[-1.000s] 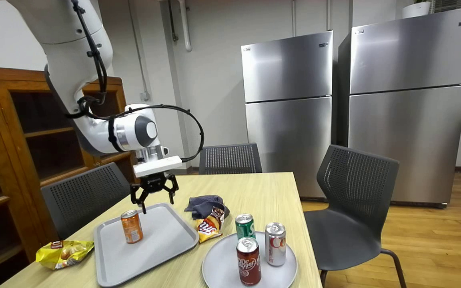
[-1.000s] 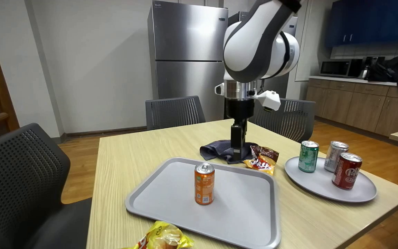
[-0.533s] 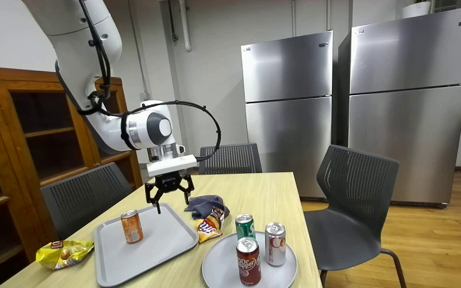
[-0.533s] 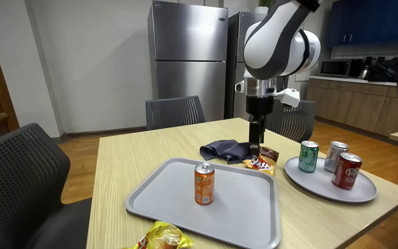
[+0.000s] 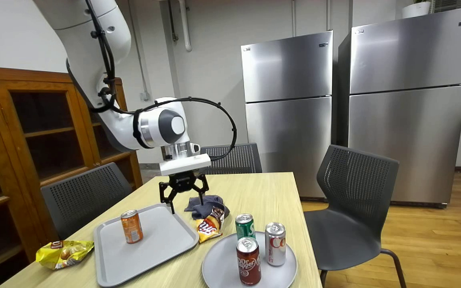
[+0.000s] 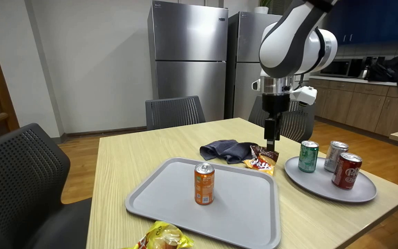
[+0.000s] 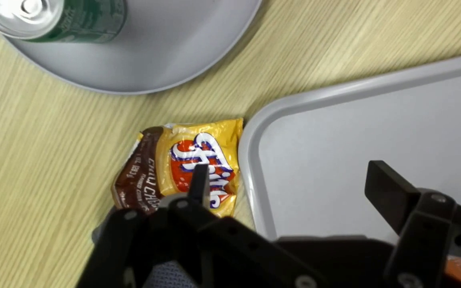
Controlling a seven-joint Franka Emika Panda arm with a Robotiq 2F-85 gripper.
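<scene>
My gripper hangs over the table, its fingers spread wide with nothing between them. In the wrist view, the left finger overlaps a yellow and brown Fritos bag, while the right finger is seen over the grey tray. The bag lies against the tray's corner, and part of it is hidden by the finger. A dark blue cloth is crumpled beside the bag. On the tray stands an upright orange can; in the wrist view only a sliver of it shows at the lower right.
A round grey plate carries a green can, a silver can and a dark red Dr Pepper can. A yellow snack bag lies by the tray's other side. Dark chairs surround the table.
The arm has swung steadily to the right in both exterior views, from beyond the tray and past the cloth toward the Fritos bag. The fingers stay spread, and the objects have not moved.
</scene>
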